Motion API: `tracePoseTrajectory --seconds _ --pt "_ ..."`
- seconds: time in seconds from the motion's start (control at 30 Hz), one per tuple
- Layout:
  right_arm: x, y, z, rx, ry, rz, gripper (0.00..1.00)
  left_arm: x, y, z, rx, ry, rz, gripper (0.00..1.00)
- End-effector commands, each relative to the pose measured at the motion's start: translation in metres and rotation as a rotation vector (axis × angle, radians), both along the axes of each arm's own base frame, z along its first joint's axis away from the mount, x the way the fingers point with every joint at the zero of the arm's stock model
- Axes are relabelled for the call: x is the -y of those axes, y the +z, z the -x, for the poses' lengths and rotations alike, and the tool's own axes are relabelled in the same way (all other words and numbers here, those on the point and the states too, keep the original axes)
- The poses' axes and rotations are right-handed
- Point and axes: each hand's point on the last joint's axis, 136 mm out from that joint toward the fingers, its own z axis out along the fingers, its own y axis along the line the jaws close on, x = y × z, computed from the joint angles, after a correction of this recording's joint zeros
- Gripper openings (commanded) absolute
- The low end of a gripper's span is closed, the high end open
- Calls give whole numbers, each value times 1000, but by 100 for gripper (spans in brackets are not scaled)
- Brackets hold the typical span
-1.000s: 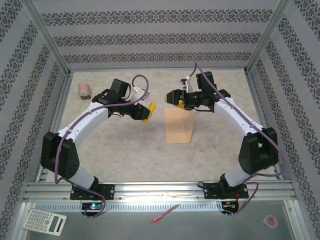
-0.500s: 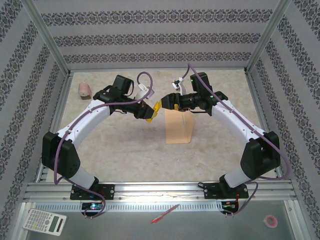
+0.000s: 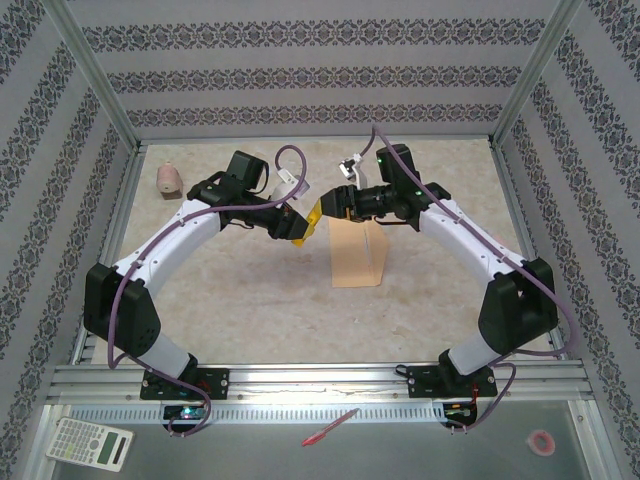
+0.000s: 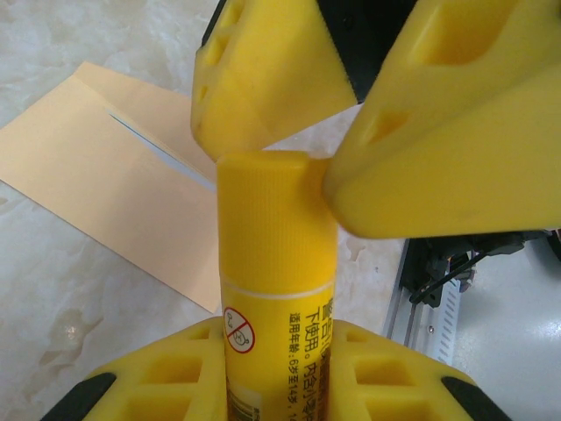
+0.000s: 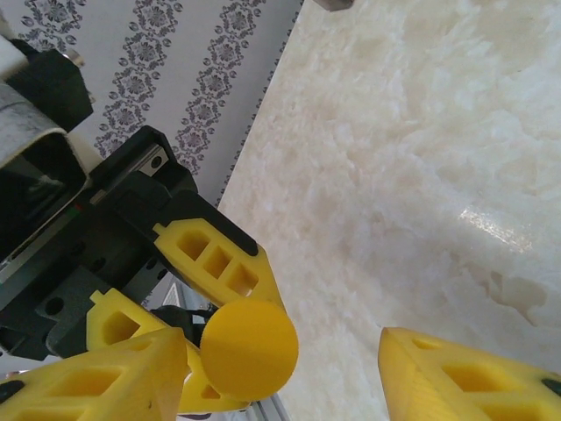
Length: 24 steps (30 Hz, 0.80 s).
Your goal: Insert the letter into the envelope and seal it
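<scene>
Where both arms meet over the surface (image 3: 250,300), left claw (image 4: 280,377) clamped on glue stick (image 4: 276,237); right claw (image 5: 280,351) apart, straddling its cap. Envelope (image 3: 358,252) flat at 4 o'clock.

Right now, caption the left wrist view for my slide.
Left gripper holds a yellow glue stick; right gripper brackets its cap.

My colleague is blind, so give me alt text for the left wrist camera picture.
A yellow glue stick, gripped by the left pincer, points its cap between the right pincer's two yellow fingers. A tan envelope lies on the marbled table behind.
</scene>
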Motion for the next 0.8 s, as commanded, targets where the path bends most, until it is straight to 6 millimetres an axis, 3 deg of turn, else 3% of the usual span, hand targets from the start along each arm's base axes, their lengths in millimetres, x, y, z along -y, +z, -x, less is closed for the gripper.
tracePoseTrajectory --seconds 0.0,0.33,0.77 --pt "-9 13 0 24 32 -38 59 5 5 6 23 -41 10 13" --pt "-13 15 -1 7 39 -68 46 5 4 6 21 -40 15 13" --pt "-15 13 1 -10 48 -77 40 5 3 5 24 -33 12 13"
